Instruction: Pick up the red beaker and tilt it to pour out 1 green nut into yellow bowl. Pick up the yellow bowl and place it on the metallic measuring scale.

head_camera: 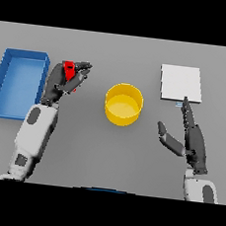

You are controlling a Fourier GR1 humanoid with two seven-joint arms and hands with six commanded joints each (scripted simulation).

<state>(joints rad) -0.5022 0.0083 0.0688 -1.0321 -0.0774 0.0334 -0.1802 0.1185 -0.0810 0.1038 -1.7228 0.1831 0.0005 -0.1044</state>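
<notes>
While the left hand [69, 78] grips the beaker [69, 69], only a red sliver of it shows between the curled fingers, so its tilt cannot be judged. Head view: beaker held left of the bowl [123, 104], apart from it, not yet over the rim; likely lifted ready for the pour. Bowl sits mid-table, upright, yellow inside; no nut can be made out in it. Scale [181, 83], a pale square plate, lies right of the bowl, well apart. Right hand [194, 139] rests just below the scale, fingers straight and spread from the thumb, holding nothing; probably waiting to take the bowl. Blue tray [0, 80] at far left, beside the left hand. Labels or writing: 0 readable anywhere.
</notes>
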